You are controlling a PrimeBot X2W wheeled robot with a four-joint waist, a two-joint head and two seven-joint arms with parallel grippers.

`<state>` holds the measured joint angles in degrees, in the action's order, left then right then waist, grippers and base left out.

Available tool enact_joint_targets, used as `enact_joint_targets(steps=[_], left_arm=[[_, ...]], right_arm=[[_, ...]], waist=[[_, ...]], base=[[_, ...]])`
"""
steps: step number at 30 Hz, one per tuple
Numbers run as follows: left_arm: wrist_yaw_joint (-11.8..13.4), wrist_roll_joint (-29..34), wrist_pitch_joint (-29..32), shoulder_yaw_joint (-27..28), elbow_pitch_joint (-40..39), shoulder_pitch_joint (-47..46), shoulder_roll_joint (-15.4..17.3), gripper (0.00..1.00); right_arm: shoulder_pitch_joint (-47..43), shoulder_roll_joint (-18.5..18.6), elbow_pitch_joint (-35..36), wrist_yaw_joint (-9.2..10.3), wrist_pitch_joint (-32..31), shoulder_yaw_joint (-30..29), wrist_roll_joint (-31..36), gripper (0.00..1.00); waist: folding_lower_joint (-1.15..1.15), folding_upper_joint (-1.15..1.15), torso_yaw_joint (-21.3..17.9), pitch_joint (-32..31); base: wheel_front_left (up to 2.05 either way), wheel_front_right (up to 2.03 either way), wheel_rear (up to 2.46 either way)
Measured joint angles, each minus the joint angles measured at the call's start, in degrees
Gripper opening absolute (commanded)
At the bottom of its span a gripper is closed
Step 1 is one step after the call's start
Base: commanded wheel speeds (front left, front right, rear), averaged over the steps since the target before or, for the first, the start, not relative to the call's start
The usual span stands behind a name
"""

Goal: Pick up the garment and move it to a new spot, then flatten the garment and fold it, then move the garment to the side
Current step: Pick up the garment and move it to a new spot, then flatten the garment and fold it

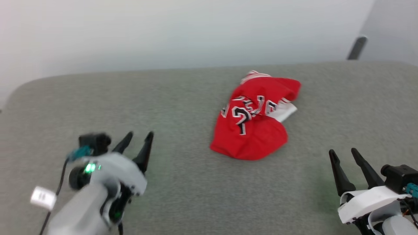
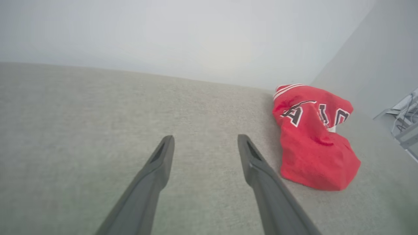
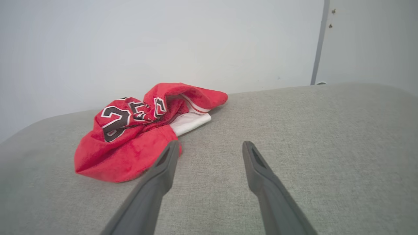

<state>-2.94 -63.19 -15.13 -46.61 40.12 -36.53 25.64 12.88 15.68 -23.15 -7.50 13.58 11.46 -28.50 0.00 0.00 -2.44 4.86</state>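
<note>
The garment is a red jersey T-shirt lying crumpled in a heap a little right of the middle of the grey surface, with black white-outlined lettering and a white sleeve showing. In the left wrist view the garment lies to the right of the fingers; in the right wrist view the garment lies ahead to the left. My left gripper is open at the lower left, well apart from the heap. My right gripper is open at the lower right, also apart from it. Both hold nothing.
The grey fabric-covered surface spreads wide around the heap, with a rounded far-left corner. A pale wall rises behind its far edge. A dark post stands beyond the far right edge.
</note>
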Motion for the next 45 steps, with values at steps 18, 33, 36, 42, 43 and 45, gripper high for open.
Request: enact_joint_targets(steps=[18, 33, 36, 42, 43, 45], left_arm=[[7.68, 32.7, 0.0, 32.89, -29.29, 34.24, -4.98, 1.0], [4.66, 42.18, 0.0, 39.53, -31.79, 40.05, -9.51, 1.0], [3.8, 42.87, 0.0, 39.75, -31.76, 39.58, -9.87, 1.0], [0.45, 45.36, 0.81, 37.23, -31.63, 27.9, -8.81, 1.0], [-0.24, 45.88, 1.64, 36.46, -31.6, 24.77, -8.48, 1.0], [-1.71, 46.58, 4.16, 34.26, -30.98, 17.52, -8.29, 1.0]], right_arm=[[-4.75, 0.81, 3.88, 0.0, -1.53, -4.13, 1.37, 1.0], [-6.55, -1.31, 6.21, 0.0, -2.37, -5.92, 2.31, 1.0], [-6.26, -1.58, 6.35, 0.0, -2.53, -5.55, 2.32, 1.0], [-3.96, -2.69, 6.67, 0.0, -1.89, -5.3, 1.94, 1.0], [-3.37, -3.08, 6.69, 0.0, -1.65, -4.97, 1.81, 1.0], [-2.02, -3.87, 6.61, 0.0, -1.14, -4.36, 1.64, 1.0]], waist=[[0.0, 0.0, 3.08, -4.74], [0.0, 0.0, 0.55, -4.69], [0.0, 0.0, 0.18, -4.39], [0.0, 0.0, -0.82, -2.39], [0.0, 0.0, -1.18, -2.01], [0.0, 0.0, -2.14, -1.18]], base=[[0.0, 0.0, 0.0], [0.0, 0.0, 0.0], [0.0, 0.0, 0.0], [0.0, 0.0, 0.0], [0.0, 0.0, 0.0], [0.0, 0.0, 0.0]])
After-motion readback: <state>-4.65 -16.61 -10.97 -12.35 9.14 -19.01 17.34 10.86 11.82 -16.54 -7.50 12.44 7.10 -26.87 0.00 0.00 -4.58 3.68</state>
